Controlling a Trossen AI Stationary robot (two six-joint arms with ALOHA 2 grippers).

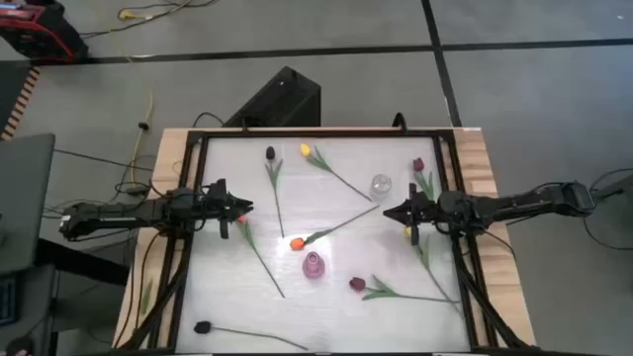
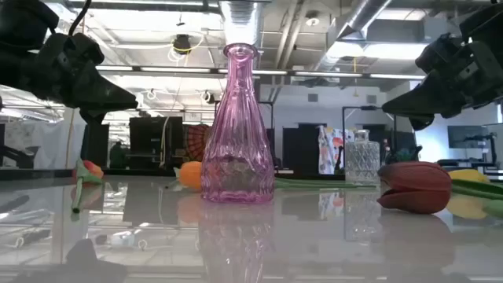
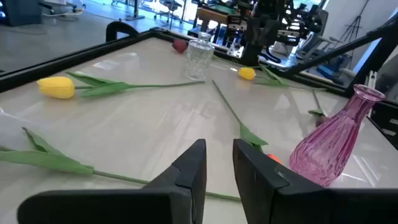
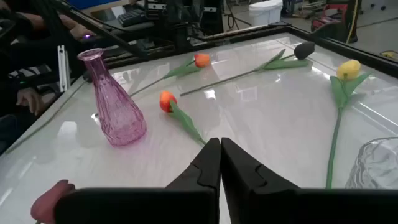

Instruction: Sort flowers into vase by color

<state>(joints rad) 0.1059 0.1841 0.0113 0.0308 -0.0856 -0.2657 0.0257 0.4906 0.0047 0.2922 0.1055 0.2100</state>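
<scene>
Several artificial tulips lie flat on the white table (image 1: 208, 297). A dark-headed one (image 1: 270, 153) and a yellow one (image 1: 305, 150) lie toward the far edge, with a maroon one (image 1: 418, 164) at far right. An orange one (image 1: 296, 242) lies mid-table beside the pink vase (image 1: 314, 265). Another maroon one (image 1: 357, 284) lies near the front. The clear vase (image 1: 381, 185) stands upright. My left gripper (image 1: 247, 208) (image 3: 219, 162) hovers narrowly open beside an orange-red tulip (image 1: 240, 220). My right gripper (image 1: 386, 213) (image 4: 220, 155) hovers shut next to a yellow tulip (image 1: 408, 232).
A dark frame (image 1: 188, 148) borders the table. A black-headed stem (image 1: 202, 326) lies at the near left corner. Tulips lie between the two grippers (image 1: 326, 203). In the low view the pink vase (image 2: 236, 126) stands in the middle, the maroon tulip (image 2: 416, 187) to its right.
</scene>
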